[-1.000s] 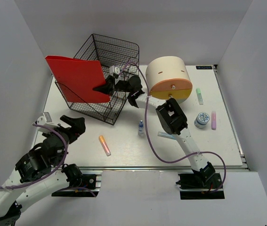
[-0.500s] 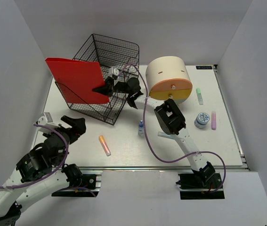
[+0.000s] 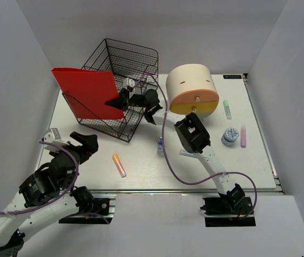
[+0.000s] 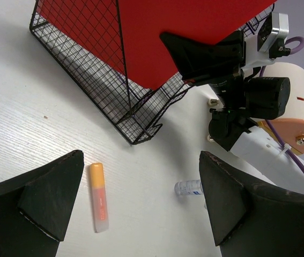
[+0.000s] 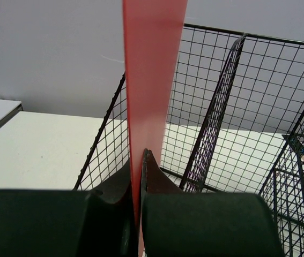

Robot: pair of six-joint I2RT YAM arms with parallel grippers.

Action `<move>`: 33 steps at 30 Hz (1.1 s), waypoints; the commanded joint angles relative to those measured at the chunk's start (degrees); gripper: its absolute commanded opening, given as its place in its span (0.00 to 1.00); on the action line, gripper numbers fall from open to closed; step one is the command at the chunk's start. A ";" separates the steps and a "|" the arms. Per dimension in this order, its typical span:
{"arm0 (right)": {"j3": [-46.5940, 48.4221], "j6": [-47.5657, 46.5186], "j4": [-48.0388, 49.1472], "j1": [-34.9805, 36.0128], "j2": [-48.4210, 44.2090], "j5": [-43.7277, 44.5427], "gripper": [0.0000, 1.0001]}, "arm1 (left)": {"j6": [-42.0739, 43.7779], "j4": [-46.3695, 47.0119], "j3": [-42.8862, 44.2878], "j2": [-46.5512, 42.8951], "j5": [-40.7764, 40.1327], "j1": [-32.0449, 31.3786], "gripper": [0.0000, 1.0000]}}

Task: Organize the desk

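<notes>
The white desk [image 3: 248, 160] carries a black wire mesh tray [image 3: 122, 69] at the back left. My right gripper [image 3: 115, 100] is shut on the edge of a flat red folder [image 3: 87, 91], holding it upright at the tray's near compartment; seen edge-on in the right wrist view, the folder [image 5: 150, 80] runs between the shut fingers. My left gripper [image 3: 84, 143] is open and empty above the desk's front left. An orange highlighter [image 3: 119, 165] lies near it and shows in the left wrist view [image 4: 99, 197] between the open fingers. A small clear bottle [image 3: 161, 145] lies mid-desk.
A round beige drawer unit [image 3: 192, 89] stands at the back centre. A green highlighter [image 3: 227, 109], a round tin [image 3: 229, 135] and a pink highlighter [image 3: 243, 136] lie on the right. A silver rail [image 3: 194, 190] runs along the front edge.
My right gripper has held the red folder in nearly the same place at the mesh tray. My left arm has barely moved.
</notes>
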 commanded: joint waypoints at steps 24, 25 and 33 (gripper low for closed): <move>-7.21 -4.01 -0.44 -1.94 -12.98 -4.82 0.89 | -2.63 1.94 -0.98 1.08 3.46 -0.20 0.98; -7.83 -3.74 -1.23 -2.37 -13.86 -4.64 0.89 | -2.54 2.11 -1.15 1.08 3.90 -0.20 0.98; -14.87 -3.63 -19.69 -4.66 -25.71 -10.35 0.89 | -2.46 3.87 -1.60 3.53 7.59 -0.20 0.98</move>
